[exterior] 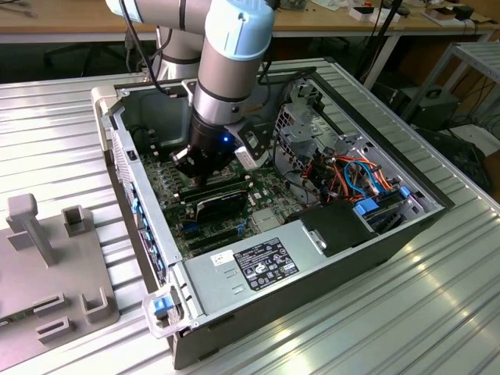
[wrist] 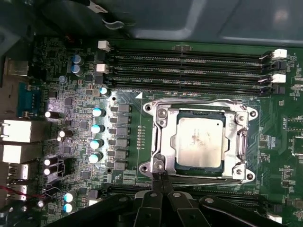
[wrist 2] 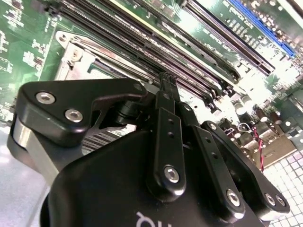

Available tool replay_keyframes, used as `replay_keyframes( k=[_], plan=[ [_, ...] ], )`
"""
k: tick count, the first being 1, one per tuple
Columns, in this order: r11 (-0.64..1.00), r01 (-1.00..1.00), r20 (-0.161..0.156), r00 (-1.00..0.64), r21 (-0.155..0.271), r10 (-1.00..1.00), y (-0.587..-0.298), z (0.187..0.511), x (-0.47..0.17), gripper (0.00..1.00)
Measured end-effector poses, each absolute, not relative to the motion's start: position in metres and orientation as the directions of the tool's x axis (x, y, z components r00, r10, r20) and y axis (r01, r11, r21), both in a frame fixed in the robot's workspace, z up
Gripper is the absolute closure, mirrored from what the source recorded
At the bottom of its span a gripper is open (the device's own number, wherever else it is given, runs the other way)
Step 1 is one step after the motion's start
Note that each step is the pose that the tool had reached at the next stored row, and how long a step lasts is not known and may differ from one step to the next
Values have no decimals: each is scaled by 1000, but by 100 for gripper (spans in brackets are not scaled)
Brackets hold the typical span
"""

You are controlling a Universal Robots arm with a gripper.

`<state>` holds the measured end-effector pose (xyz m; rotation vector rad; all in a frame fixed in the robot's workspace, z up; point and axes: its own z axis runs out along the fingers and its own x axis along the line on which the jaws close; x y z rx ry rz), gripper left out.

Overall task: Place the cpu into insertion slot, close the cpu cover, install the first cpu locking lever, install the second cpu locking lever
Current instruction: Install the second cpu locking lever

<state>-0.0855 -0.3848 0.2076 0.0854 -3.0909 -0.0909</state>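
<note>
Ribbed aluminium bench top [exterior: 437, 312] carries an open computer case [exterior: 391, 234] lying on its side, with wooden desks behind it. On the exterior view's left I see a grey fixture block [exterior: 55, 266] with upright pegs, well apart from the work.

My arm [exterior: 230, 70] reaches down into the case over the green motherboard [exterior: 176, 183], and the gripper [exterior: 199, 168] sits low above the board, beside a black expansion card [exterior: 223, 205].

First wrist view: the cpu [wrist: 199, 142] lies flat in the insertion slot [wrist: 201, 178], silver top face up and square to the socket. The cpu cover [wrist: 166, 142] is down over it, its frame bordering the chip on all sides so that the chip shows through the window. A thin lever rod [wrist: 208, 178] runs along the socket edge nearest the gripper. Four long memory slots [wrist: 189, 66] run parallel to the far side of the socket, and a row of small capacitors [wrist: 96, 127] stands just beside it.

Gripper [wrist: 160, 174] state: both fingers are pressed together to a single narrow point, nothing between them. In the first wrist view that point is at the socket corner by the round screw boss [wrist: 157, 165], at the end of the lever rod; I cannot tell whether it touches the metal or hovers just over it.

Second wrist view: the gripper [wrist 2: 168, 80] shows the same closed fingertips, with the memory slots [wrist 2: 156, 42] beyond them and the cpu cover [wrist 2: 71, 47] corner to one side.
</note>
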Motion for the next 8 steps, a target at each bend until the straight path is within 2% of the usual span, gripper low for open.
replay_keyframes(
  k=[8],
  plan=[
    [997, -54, 46, -997, 60, -57, -384, 208, -98, 89]
  ],
)
